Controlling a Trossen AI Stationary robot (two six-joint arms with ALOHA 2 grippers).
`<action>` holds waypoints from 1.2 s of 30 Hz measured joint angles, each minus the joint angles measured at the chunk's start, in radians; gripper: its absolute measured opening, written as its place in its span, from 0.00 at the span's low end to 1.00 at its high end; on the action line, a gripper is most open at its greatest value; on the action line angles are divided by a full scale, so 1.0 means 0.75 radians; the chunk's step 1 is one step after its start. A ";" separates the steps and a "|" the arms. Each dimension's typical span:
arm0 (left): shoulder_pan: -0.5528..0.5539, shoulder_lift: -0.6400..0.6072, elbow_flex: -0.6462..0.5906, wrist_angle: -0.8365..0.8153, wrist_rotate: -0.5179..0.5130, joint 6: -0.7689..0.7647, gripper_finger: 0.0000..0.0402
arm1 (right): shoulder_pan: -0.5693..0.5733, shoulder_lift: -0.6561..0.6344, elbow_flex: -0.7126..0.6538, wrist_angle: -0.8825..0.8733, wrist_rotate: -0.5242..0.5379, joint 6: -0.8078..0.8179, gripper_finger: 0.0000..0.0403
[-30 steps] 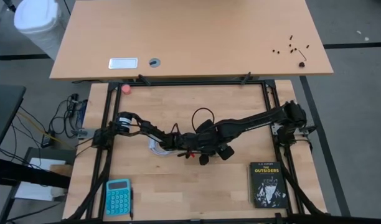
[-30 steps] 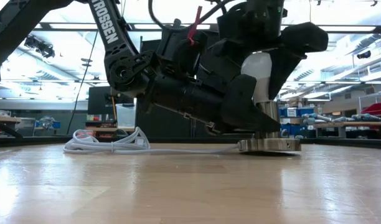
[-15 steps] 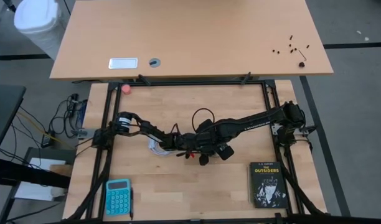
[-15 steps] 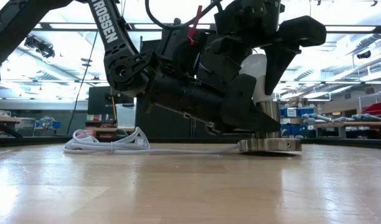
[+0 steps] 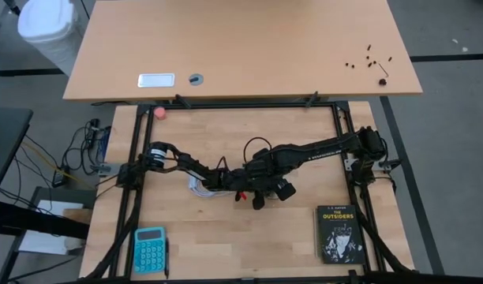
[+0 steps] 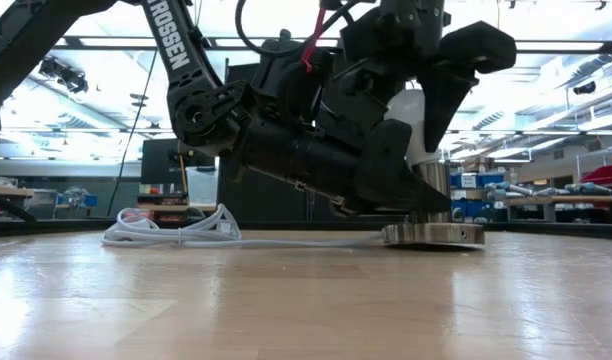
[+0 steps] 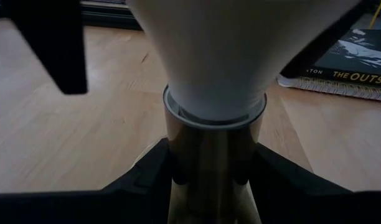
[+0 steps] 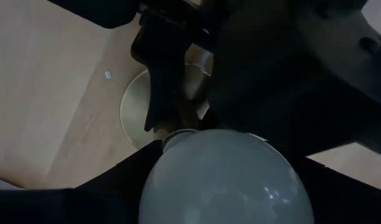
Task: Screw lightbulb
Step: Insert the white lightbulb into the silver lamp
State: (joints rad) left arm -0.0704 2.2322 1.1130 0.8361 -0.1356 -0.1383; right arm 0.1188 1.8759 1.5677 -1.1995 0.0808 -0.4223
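Clamped shut around the brass socket's [image 7: 212, 162] neck is the left claw [image 7: 209, 177], low on the desk [image 6: 286, 300]. The lightbulb [image 6: 418, 125], upright in that socket, is gripped at its globe by the right claw [image 8: 225, 180] from above.

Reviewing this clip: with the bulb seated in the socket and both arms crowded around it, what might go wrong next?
The right pincer grips the white pear-shaped lightbulb high on its smooth globe, so it may slip while twisting. The left pincer clamps the brass socket stem; if that loosens, the round metal base could spin along.
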 joint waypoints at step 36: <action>-0.004 0.002 -0.001 0.016 -0.082 -0.044 0.43 | -0.046 -0.001 -0.005 -0.043 -0.115 0.531 0.67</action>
State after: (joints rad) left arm -0.0731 2.2333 1.1126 0.8482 -0.1969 -0.1712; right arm 0.0841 1.8755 1.5642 -1.2321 -0.0053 -0.0237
